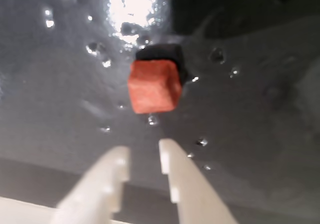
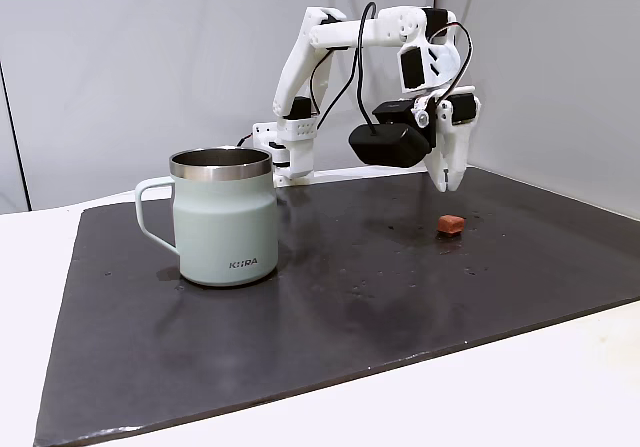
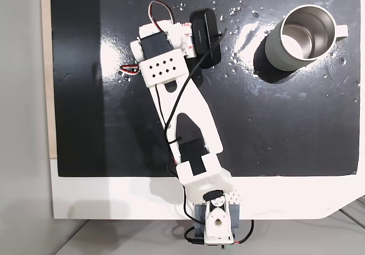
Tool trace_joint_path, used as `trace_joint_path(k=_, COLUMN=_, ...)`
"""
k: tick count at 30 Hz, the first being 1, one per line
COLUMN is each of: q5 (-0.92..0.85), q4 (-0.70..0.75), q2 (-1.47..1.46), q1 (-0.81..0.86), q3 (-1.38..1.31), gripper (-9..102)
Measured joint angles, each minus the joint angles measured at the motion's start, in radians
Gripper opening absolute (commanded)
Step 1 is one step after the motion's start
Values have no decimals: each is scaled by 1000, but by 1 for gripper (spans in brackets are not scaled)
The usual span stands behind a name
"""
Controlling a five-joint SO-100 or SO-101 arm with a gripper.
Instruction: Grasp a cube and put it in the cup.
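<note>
cube (image 1: 153, 87) lies on dark mat (image 2: 400, 297), at 12 o'clock from gripper (image 1: 142, 159) in wrist view | fingers (image 1: 112, 184) parted, nothing held | cup (image 2: 222, 215) upright, well apart at 9 o'clock in a fixed view | cube hidden under arm (image 3: 182, 95) from above | droplets seen on mat

your arm rises from its base, arches over at the elbow and drops the wrist so the gripper (image 2: 446, 181) points straight down, hanging clear above the surface. in the wrist view your gripper (image 1: 142, 159) shows two white fingers (image 1: 111, 176) with a narrow gap between the tips, holding nothing.
</note>
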Motion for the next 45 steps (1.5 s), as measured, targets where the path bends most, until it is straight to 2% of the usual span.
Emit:
trace_joint_path(k=5, q5=-5, q4=15, q2=-31, q1=-5, q3=-5, gripper=23)
trace_joint_path(k=26, q5=-6, q4=107, q2=-235, q1=-3, q3=-201, gripper=22)
trace_joint_path(k=45, q5=-17, q4=295, q2=-525, q1=2, q3=-606, gripper=18)
